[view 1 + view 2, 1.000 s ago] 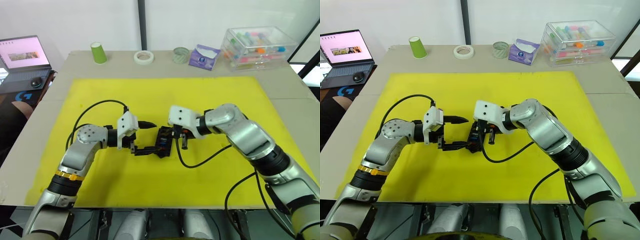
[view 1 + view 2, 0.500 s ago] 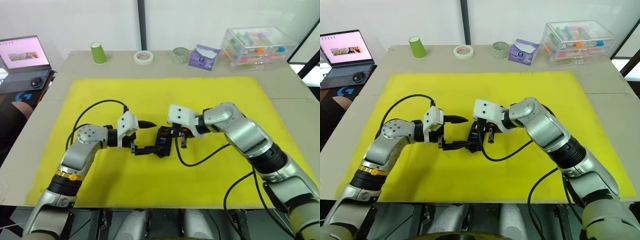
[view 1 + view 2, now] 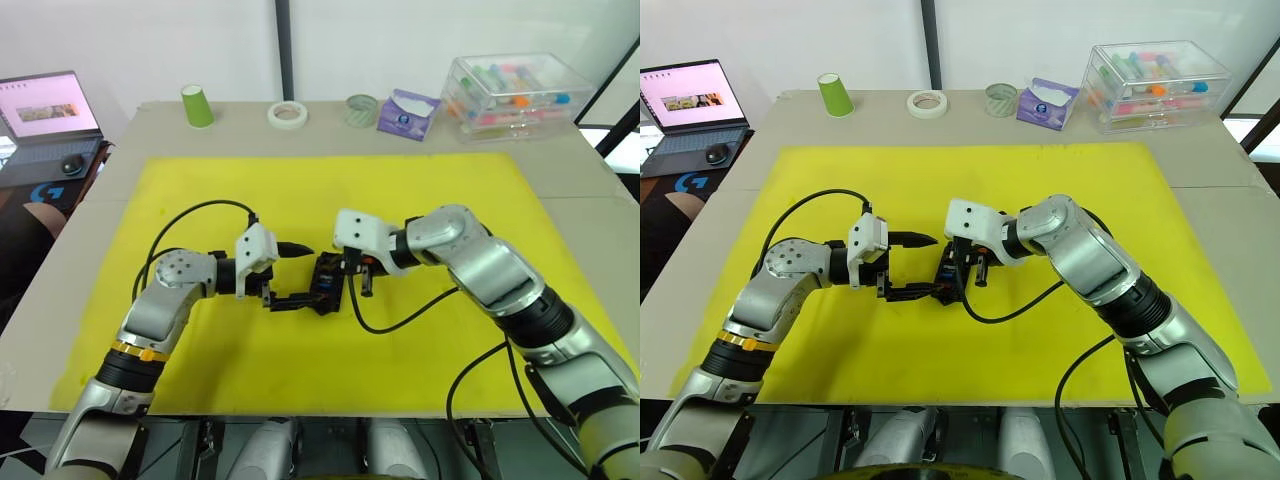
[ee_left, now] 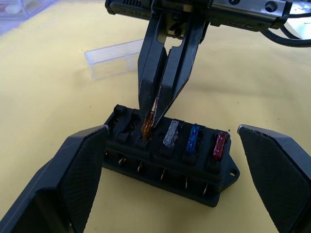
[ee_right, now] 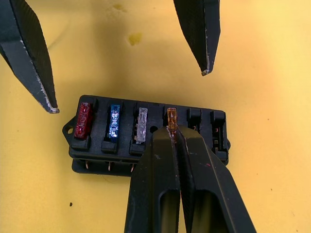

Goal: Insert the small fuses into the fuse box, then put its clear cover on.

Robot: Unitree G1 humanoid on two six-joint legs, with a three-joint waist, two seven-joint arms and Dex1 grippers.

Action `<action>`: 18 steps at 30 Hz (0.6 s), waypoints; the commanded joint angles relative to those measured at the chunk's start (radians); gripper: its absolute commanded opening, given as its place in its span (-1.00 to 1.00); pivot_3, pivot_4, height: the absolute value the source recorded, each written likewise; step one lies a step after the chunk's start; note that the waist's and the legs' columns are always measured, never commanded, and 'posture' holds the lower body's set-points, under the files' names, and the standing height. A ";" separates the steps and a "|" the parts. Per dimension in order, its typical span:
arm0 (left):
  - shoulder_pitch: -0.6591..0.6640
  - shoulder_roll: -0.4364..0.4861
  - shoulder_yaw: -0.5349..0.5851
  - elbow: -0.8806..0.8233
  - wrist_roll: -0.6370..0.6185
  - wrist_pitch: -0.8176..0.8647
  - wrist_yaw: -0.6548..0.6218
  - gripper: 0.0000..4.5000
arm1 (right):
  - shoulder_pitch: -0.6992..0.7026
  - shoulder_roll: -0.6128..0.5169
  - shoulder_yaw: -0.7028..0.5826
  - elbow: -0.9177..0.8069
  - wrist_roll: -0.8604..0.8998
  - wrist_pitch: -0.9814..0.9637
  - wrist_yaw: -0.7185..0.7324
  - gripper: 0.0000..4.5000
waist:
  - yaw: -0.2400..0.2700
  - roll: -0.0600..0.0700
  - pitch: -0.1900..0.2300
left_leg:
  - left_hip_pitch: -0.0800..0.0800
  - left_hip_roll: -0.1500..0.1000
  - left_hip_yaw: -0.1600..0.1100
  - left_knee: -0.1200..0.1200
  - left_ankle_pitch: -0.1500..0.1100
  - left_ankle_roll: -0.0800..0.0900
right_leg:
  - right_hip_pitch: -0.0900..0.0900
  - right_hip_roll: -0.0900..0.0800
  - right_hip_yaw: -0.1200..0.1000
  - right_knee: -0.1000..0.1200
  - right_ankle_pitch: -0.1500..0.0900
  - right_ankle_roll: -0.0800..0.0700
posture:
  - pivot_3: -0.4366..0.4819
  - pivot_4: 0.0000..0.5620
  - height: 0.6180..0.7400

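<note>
Lower half of the orange fuse (image 5: pixel 171 115) behind the right hand's (image 5: pixel 172 132) fingertips.

The fuse box (image 4: pixel 167 158) is showing matt black plastic, its fuses (image 4: pixel 193 140) translucent, the clear cover (image 4: pixel 114 58) looking glossy.

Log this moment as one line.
right gripper: shut on orange fuse | fuse box: red, blue, grey seated | left gripper: open

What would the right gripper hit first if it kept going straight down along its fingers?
The right gripper would push the orange fuse it pinches deeper into its slot in the fuse box.
</note>
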 commanded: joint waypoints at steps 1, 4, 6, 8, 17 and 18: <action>-0.010 0.002 0.007 -0.021 0.001 -0.013 -0.001 1.00 | 0.009 0.002 -0.001 -0.029 0.005 0.001 0.005 -0.69 | 0.001 0.000 0.000 | 0.000 0.000 0.000 0.000 0.000 0.000 | 0.000 0.000 0.000 0.000 0.000 0.000 | -0.05 -0.47 1.00; -0.013 0.002 0.007 -0.016 0.002 -0.016 -0.002 1.00 | 0.008 0.009 -0.012 -0.025 0.009 0.001 0.002 -0.43 | 0.001 0.000 0.000 | 0.000 0.000 0.000 0.000 0.000 0.000 | 0.000 0.000 0.000 0.000 0.000 0.000 | -0.05 -0.47 1.00; -0.014 0.002 0.006 -0.014 0.003 -0.017 -0.002 1.00 | 0.006 0.014 -0.018 -0.020 0.008 -0.004 -0.003 -0.43 | 0.000 0.000 0.000 | 0.000 0.000 0.000 0.000 0.000 0.000 | 0.000 0.000 0.000 0.000 0.000 0.000 | -0.05 -0.47 1.00; -0.015 0.002 0.007 -0.013 0.003 -0.018 -0.002 1.00 | 0.005 0.018 -0.023 -0.017 0.010 -0.003 -0.004 -0.43 | 0.000 0.000 0.000 | 0.000 0.000 0.000 0.000 0.000 0.000 | 0.000 0.000 0.000 0.000 0.000 0.000 | -0.05 -0.47 1.00; -0.015 0.004 0.008 -0.011 0.004 -0.019 -0.003 1.00 | -0.013 0.041 -0.084 0.000 0.052 0.004 -0.011 -0.43 | 0.001 0.000 0.000 | 0.000 0.000 0.000 0.000 0.000 0.000 | 0.000 0.000 0.000 0.000 0.000 0.000 | -0.05 -0.47 1.00; -0.016 0.004 0.008 -0.010 0.004 -0.019 -0.003 1.00 | -0.016 0.042 -0.094 0.000 0.060 0.001 -0.010 -0.43 | 0.001 0.000 0.000 | 0.000 0.000 0.000 0.000 0.000 0.000 | 0.000 0.000 0.000 0.000 0.000 0.000 | -0.05 -0.47 1.00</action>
